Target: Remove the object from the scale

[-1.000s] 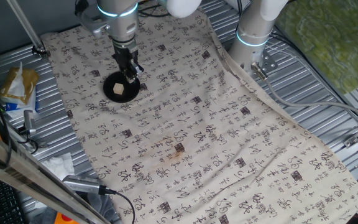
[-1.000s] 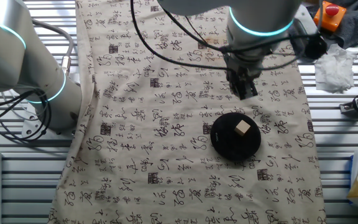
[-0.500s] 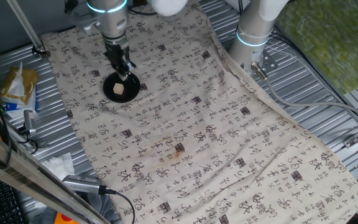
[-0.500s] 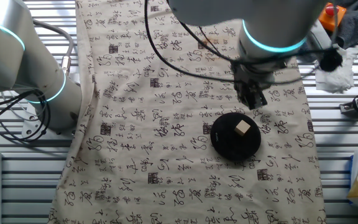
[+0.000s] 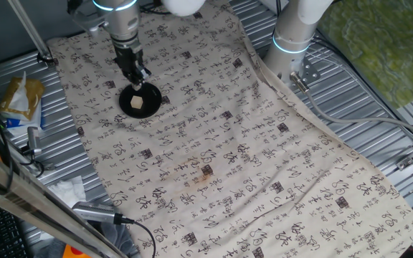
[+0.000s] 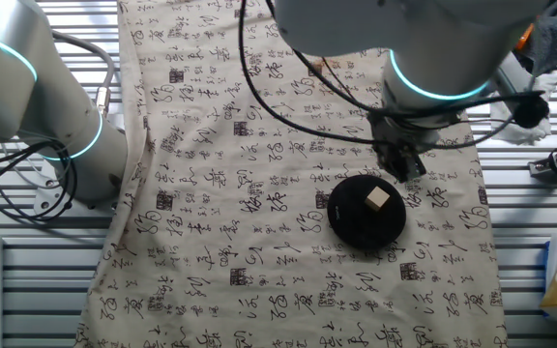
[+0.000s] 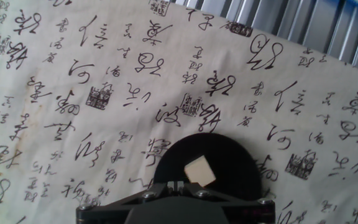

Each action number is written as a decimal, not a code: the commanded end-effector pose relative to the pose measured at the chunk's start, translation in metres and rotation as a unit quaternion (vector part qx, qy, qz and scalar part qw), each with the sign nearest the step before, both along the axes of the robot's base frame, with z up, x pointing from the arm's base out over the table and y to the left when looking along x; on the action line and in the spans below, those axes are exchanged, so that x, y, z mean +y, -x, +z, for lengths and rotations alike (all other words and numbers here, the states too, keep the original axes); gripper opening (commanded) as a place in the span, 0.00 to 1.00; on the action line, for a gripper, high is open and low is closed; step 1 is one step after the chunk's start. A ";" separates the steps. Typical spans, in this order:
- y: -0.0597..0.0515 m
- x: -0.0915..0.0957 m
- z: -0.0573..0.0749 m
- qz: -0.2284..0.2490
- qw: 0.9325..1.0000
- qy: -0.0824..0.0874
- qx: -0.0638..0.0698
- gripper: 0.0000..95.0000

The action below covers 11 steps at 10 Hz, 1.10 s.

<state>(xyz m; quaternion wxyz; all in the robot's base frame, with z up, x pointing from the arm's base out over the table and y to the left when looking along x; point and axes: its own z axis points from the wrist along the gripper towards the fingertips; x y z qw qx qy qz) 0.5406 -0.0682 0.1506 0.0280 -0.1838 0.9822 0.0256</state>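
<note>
The object [image 5: 139, 104], a small tan block, sits on the scale [image 5: 149, 99], a flat black disc lying on the cloth [image 5: 264, 172] toward the far left of the table in one fixed view.

The gripper [image 5: 135, 73] hangs just beyond the disc's far edge, apart from the block. Its fingers appear close together and hold nothing; the exact gap cannot be told.

The other fixed view shows the block [image 6: 378, 198] right of centre on the disc [image 6: 351, 217], with the gripper [image 6: 404, 166] at the disc's upper right rim.

The hand view alone shows the block [image 7: 200, 172] tilted corner-on, near the disc [image 7: 229, 158] centre, with the fingertips visible low in the picture.

The cloth carries black brush characters and square seal marks; none can be read.

Open cloth surrounds the disc on all sides. The ribbed metal table [image 5: 378, 107] borders the cloth.
</note>
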 end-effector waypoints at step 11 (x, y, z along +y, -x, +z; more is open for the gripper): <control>-0.018 -0.023 -0.006 0.007 1.000 0.005 -0.002 0.00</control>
